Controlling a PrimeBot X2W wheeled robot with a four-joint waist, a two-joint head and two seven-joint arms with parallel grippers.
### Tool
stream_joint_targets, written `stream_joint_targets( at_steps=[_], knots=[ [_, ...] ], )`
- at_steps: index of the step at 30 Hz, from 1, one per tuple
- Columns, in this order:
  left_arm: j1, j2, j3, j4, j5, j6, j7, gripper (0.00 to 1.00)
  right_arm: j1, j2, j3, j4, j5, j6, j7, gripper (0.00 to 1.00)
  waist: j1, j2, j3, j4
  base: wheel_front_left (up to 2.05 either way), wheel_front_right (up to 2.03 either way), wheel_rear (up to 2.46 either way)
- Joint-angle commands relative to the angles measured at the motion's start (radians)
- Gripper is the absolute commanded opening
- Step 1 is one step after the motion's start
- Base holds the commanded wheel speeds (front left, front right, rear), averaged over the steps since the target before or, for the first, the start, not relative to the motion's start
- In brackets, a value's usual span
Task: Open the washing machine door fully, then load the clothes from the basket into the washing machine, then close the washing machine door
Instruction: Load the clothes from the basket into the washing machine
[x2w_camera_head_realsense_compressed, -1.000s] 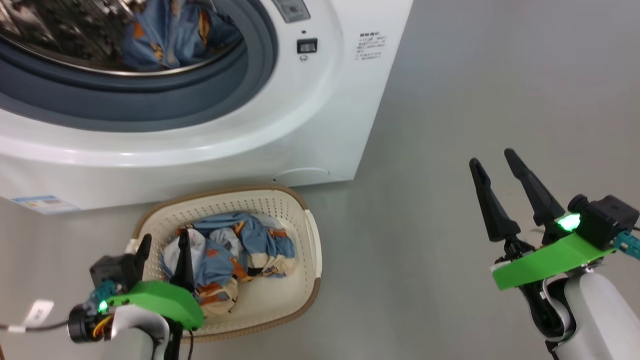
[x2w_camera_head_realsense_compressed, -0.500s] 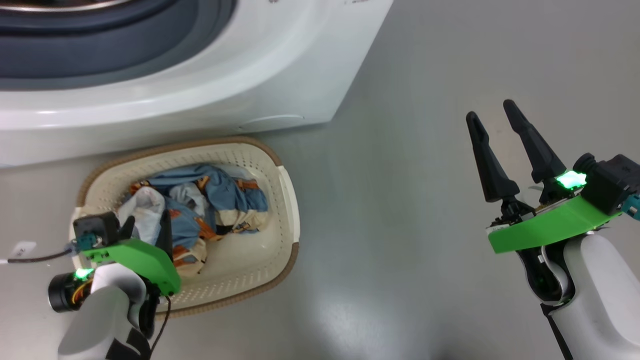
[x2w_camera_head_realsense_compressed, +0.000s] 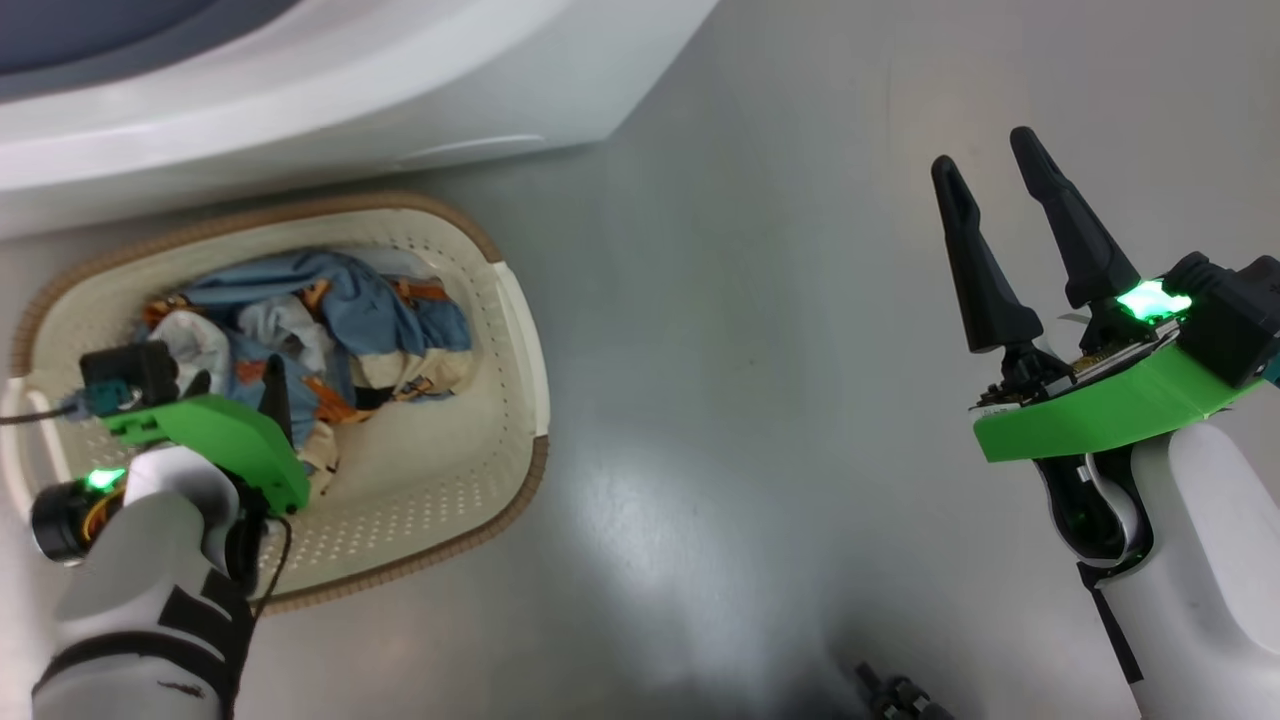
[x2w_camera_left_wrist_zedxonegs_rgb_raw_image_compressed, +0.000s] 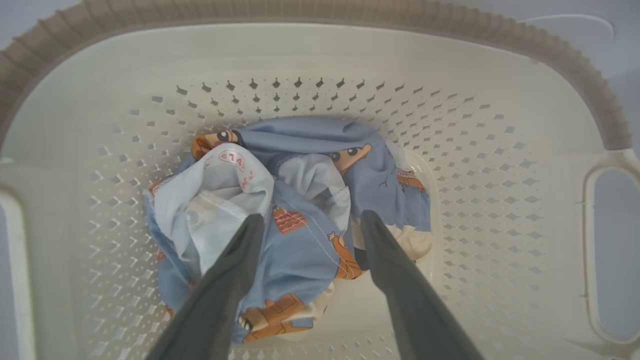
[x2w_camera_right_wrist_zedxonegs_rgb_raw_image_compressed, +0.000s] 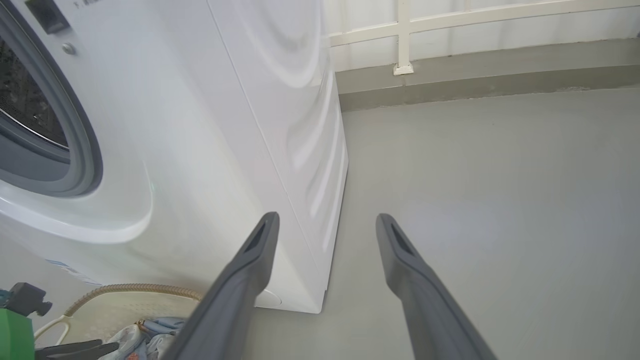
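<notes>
Our left gripper (x2w_camera_left_wrist_zedxonegs_rgb_raw_image_compressed: 311, 218) spread, nearer | clothes (x2w_camera_left_wrist_zedxonegs_rgb_raw_image_compressed: 305, 150) straight ahead of it, in basket (x2w_camera_left_wrist_zedxonegs_rgb_raw_image_compressed: 320, 55) | our right gripper (x2w_camera_head_realsense_compressed: 985, 150) spread, well apart

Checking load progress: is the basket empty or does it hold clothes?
Not empty. A crumpled pile of blue printed clothes lies on the basket floor, the open left pincer poised above it.

A smooth grey floor (x2w_camera_head_realsense_compressed: 760, 350) with soft glare meets a grey skirting (x2w_camera_right_wrist_zedxonegs_rgb_raw_image_compressed: 475, 80) under a white railed wall (x2w_camera_right_wrist_zedxonegs_rgb_raw_image_compressed: 500, 30).
</notes>
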Motion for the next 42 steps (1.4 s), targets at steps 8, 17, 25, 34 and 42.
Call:
stream_joint_targets(
  at_steps=[8,17,25,34,42],
  knots=[
    [-0.038,0.064,0.029,0.024,-0.028,0.034,0.029,1.00,0.000,0.017,0.021,-0.033,0.016,0.002,-0.005,1.00,0.0000,-0.0001,0.102,-0.069,0.00,0.00,0.00],
    [-0.084,0.084,0.009,0.035,-0.027,0.038,0.120,1.00,-0.011,0.027,0.018,-0.044,0.016,0.002,-0.005,1.00,0.0000,-0.0001,0.161,-0.098,0.00,0.00,0.00],
    [-0.110,0.107,-0.018,0.038,-0.015,0.046,0.186,1.00,-0.017,0.039,0.022,-0.045,0.018,0.002,-0.005,1.00,0.0000,-0.0001,0.194,-0.117,0.00,0.00,0.00],
    [-0.129,0.131,-0.044,0.039,0.005,0.113,0.194,0.83,-0.023,0.042,0.023,-0.046,0.017,0.002,-0.005,1.00,0.0000,-0.0001,0.217,-0.127,0.00,0.00,0.00],
    [-0.131,0.119,-0.052,0.040,-0.008,0.092,0.187,0.00,-0.030,0.041,0.025,-0.036,0.014,0.002,-0.005,1.00,0.0000,-0.0001,0.206,-0.116,0.00,0.00,0.00]
  ],
)
